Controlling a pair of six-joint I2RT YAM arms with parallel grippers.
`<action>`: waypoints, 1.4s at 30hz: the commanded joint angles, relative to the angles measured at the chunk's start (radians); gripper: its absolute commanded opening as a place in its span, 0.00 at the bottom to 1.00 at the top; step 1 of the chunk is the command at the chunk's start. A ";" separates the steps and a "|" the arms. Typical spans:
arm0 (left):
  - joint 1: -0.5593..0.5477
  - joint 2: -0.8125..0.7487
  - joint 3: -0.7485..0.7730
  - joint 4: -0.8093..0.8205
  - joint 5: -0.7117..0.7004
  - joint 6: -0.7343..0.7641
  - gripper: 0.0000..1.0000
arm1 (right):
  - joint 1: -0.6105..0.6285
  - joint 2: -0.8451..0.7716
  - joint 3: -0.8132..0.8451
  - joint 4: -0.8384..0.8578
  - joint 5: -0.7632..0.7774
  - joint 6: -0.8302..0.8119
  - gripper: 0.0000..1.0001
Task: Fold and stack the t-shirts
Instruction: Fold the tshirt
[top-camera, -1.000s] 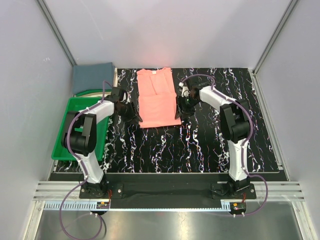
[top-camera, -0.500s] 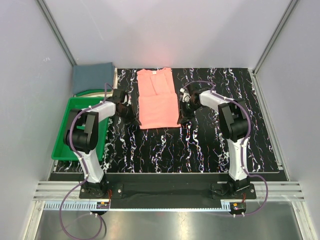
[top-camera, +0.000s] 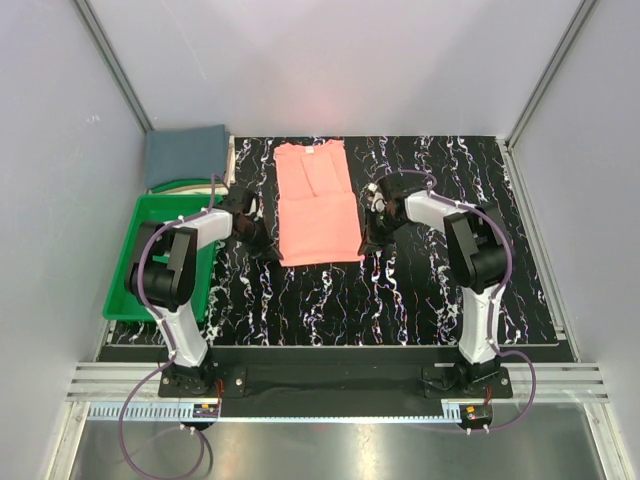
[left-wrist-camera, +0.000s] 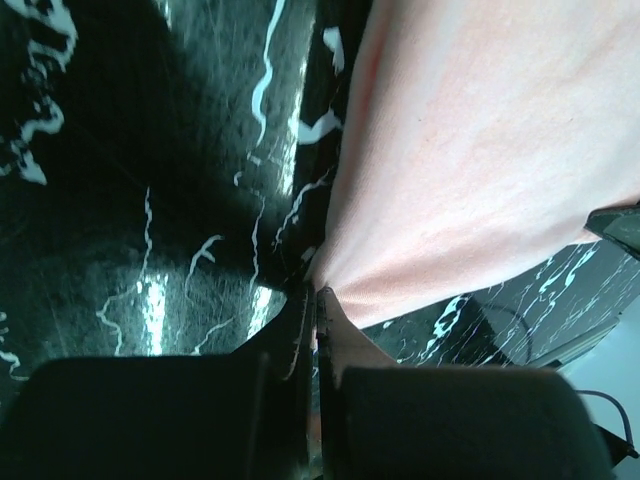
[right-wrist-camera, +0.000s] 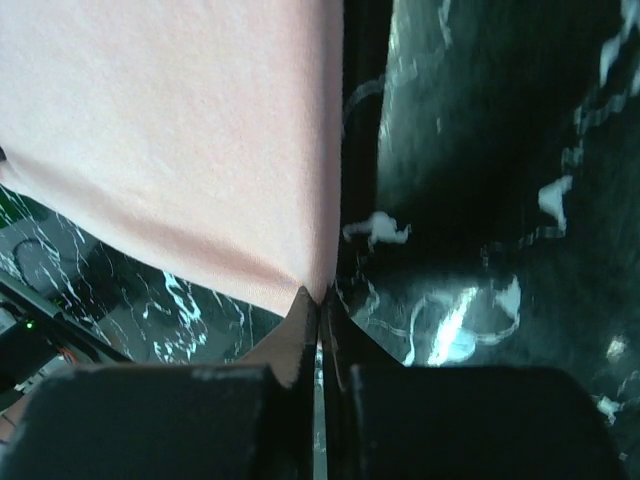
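Note:
The salmon-pink t-shirt (top-camera: 316, 205) lies lengthwise in the middle of the black marbled table, collar at the far end and sides folded in. At its near left corner my left gripper (top-camera: 273, 251) is shut on the hem; the left wrist view shows that gripper (left-wrist-camera: 315, 292) pinching the pink cloth (left-wrist-camera: 470, 150). My right gripper (top-camera: 366, 245) is shut on the near right corner, and in the right wrist view its tips (right-wrist-camera: 322, 298) clamp the pink cloth (right-wrist-camera: 170, 130). The slate blue-grey t-shirt (top-camera: 186, 153) rests folded at the far left corner.
A green plastic tray (top-camera: 128, 290) stands at the left edge beside the left arm. A pale board edge (top-camera: 229, 160) shows by the blue-grey shirt. Grey walls with metal posts enclose the table on three sides.
Both grippers have gone from open to shut on the pink shirt's near corners. Both have moved slightly nearer, and the shirt's near edge has come with them.

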 joint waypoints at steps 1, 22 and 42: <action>-0.001 -0.061 -0.028 -0.046 -0.055 0.015 0.00 | 0.007 -0.101 -0.098 0.036 0.066 0.086 0.00; -0.058 -0.293 -0.183 -0.115 -0.055 0.041 0.40 | 0.013 -0.416 -0.455 0.106 0.102 0.313 0.37; -0.103 -0.287 -0.381 0.212 0.029 -0.169 0.53 | 0.013 -0.463 -0.670 0.391 0.053 0.593 0.50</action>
